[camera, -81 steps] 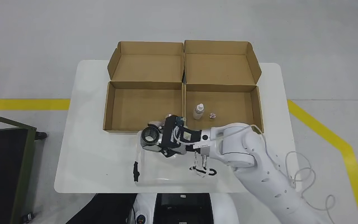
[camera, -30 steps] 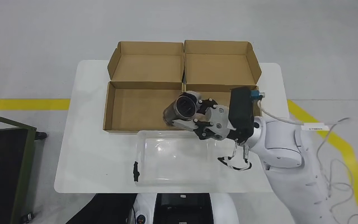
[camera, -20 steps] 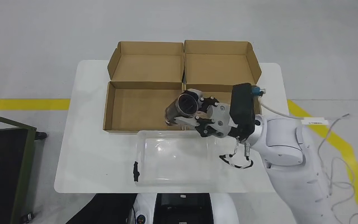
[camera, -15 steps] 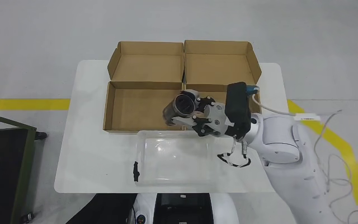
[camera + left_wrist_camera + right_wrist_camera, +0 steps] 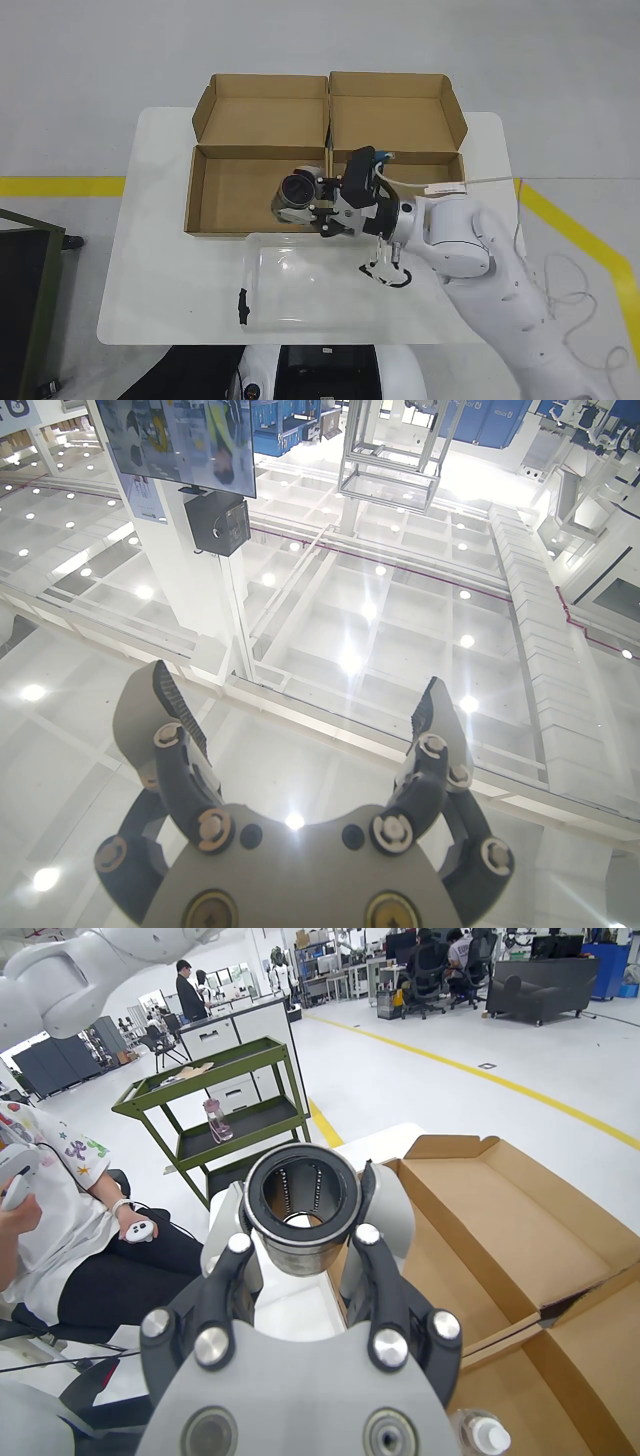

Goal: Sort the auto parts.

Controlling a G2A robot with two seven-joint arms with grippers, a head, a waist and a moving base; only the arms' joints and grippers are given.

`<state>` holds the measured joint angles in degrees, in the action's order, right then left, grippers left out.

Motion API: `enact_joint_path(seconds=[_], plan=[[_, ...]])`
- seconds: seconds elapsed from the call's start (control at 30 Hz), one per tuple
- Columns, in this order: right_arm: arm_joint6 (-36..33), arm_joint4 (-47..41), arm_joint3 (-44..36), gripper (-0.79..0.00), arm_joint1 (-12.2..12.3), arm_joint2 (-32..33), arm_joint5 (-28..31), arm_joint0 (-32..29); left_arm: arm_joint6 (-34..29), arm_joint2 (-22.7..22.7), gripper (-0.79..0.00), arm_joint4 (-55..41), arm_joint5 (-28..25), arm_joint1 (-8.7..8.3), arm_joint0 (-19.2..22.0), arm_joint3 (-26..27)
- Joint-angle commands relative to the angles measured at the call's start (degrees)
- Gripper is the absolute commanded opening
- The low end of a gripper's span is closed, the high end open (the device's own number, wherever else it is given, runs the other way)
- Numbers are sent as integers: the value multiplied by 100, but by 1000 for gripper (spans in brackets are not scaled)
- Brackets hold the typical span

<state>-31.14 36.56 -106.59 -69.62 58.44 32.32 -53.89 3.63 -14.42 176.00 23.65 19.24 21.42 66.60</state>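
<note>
Lower centre of top view: clear plastic bin (image 5: 300, 295) on white tabletop (image 5: 160, 260), small black part (image 5: 242, 305) at its left edge. Just beyond, mid-frame: right gripper (image 5: 305, 203) clamped on dark cylindrical bearing (image 5: 294, 194), held over near right corner of left cardboard box (image 5: 235, 195). Right cardboard box (image 5: 420, 185) alongside, touching. Left gripper (image 5: 295, 710) spread wide, nothing between fingers, aimed at ceiling.

1. The cylindrical bearing (image 5: 296, 191) has been lifted from the clear tray (image 5: 262, 300) by the right claw (image 5: 303, 202).
2. It has been swung over the left cardboard box (image 5: 225, 195), near its right wall.
</note>
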Motion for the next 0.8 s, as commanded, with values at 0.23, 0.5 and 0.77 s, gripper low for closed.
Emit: enact_joint_path(seconds=[0.23, 0.5, 0.77], plan=[[125, 542, 559, -785, -143, -681, -259, 274, 0, 0, 0, 0, 0, 0, 0, 0], [205, 1021, 1326, -785, -281, -1092, -406, 653, 0, 0, 0, 0, 0, 0, 0, 0], [336, 1422, 1882, -785, -471, -1486, -726, 1068, 0, 0, 0, 0, 0, 0, 0, 0]])
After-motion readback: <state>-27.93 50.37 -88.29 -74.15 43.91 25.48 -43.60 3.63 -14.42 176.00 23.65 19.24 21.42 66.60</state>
